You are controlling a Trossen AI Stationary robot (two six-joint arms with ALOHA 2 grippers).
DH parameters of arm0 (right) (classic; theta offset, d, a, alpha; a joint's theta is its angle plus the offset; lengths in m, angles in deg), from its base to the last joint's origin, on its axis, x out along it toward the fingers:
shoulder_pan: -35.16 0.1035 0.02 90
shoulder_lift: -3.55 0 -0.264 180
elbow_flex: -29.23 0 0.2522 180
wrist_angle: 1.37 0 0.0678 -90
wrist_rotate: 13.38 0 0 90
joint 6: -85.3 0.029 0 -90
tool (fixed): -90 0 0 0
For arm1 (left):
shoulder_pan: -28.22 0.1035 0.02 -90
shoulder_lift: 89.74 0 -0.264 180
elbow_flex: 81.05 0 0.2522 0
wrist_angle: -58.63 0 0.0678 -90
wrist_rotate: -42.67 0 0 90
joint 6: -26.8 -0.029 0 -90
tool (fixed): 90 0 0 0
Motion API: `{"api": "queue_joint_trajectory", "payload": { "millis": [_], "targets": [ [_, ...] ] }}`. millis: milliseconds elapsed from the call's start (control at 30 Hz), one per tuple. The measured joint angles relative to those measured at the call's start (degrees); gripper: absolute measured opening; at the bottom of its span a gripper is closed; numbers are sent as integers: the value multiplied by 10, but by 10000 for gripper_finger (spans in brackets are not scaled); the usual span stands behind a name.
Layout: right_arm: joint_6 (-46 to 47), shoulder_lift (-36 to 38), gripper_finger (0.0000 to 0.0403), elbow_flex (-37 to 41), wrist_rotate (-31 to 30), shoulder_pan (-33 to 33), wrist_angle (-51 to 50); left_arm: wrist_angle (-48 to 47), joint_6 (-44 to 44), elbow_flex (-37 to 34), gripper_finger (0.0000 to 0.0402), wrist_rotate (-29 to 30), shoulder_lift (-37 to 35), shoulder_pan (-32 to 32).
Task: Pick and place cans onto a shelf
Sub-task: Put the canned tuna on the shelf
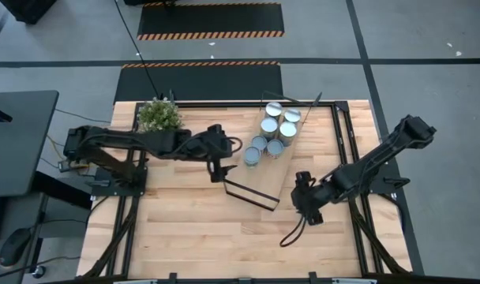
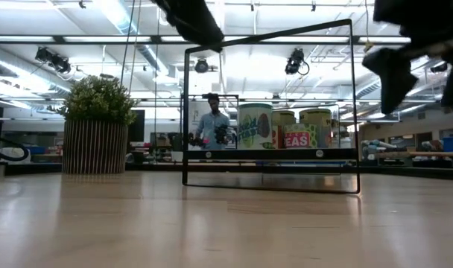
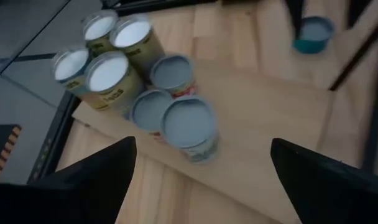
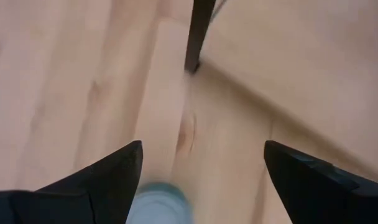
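Note:
The shelf, a light-wood board with a black frame, lies slanted on the table. Several cans stand on their bases in a cluster on its far half; they also show in the left wrist view and the low view. My left gripper is open and empty above the shelf's left edge, its fingers short of the nearest can. My right gripper is open over the table, right of the shelf's near end. One can stands below its fingers, apart from both; it also shows in the left wrist view.
A potted plant stands at the table's far left, close to the left arm. The shelf's black frame leg stands ahead of the right gripper. Bare tabletop lies along the near side. A person stands in the room beyond.

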Motion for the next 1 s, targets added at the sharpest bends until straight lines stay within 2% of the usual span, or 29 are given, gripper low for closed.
{"api": "queue_joint_trajectory", "payload": {
  "millis": [167, 333, 600, 833, 1000],
  "targets": [
    [60, -54, 357, 0, 22, 12, -20, -34, 3, 0, 377, -1, -28, -16],
    [124, -79, 373, 0, 59, 19, -35, -40, 3, 0, 377, 3, -51, -23],
    [138, -112, 394, 0, 61, 34, -53, -58, 3, -1, 377, 6, -75, -28],
    [137, -151, 389, 0, 81, 47, -87, -66, 3, 0, 377, 6, -75, -28],
    [138, -160, 361, 1, 89, 47, -117, -73, 10, 0, 377, 6, -75, -28]
  ]
}}
